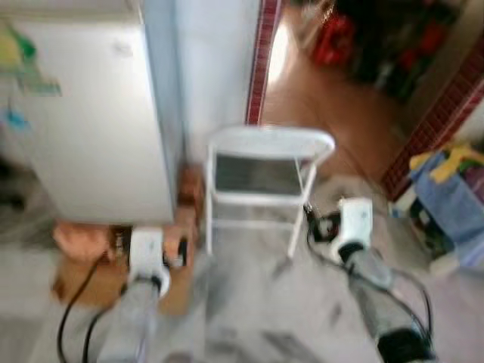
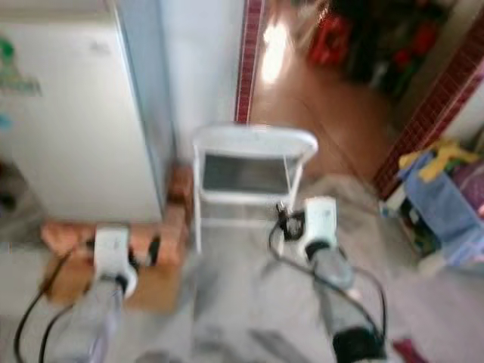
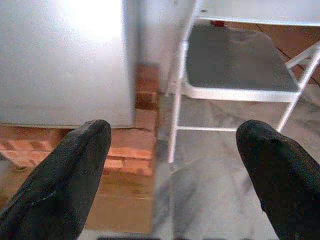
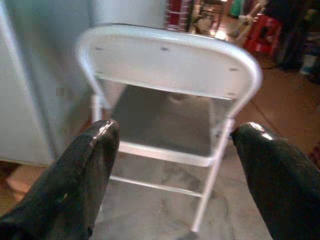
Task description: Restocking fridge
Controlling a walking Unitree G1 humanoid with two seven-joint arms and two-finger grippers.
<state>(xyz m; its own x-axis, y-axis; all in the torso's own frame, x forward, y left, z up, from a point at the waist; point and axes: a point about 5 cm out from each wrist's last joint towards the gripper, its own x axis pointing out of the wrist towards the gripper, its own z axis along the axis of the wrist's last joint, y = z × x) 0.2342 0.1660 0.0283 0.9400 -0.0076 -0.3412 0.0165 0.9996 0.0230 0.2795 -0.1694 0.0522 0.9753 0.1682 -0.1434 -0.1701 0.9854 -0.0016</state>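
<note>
A small white fridge (image 1: 83,113) stands at the left on a base of red bricks (image 1: 83,242), its door closed. My left gripper (image 3: 172,150) is held low in front of the brick base, open, with nothing between its fingers (image 3: 65,175). My right gripper (image 4: 175,165) is open too and faces the back of a white folding chair (image 4: 170,65), holding nothing. Both silver arms reach forward in the left eye view, the left wrist (image 1: 147,253) near the bricks and the right wrist (image 1: 352,223) beside the chair (image 1: 265,181).
The chair stands on grey marble floor (image 1: 249,302) just right of the fridge. A doorway behind opens onto a brown floor (image 1: 325,91) with red items. Blue and yellow cloth (image 1: 450,185) is piled at the right. The picture is blurred.
</note>
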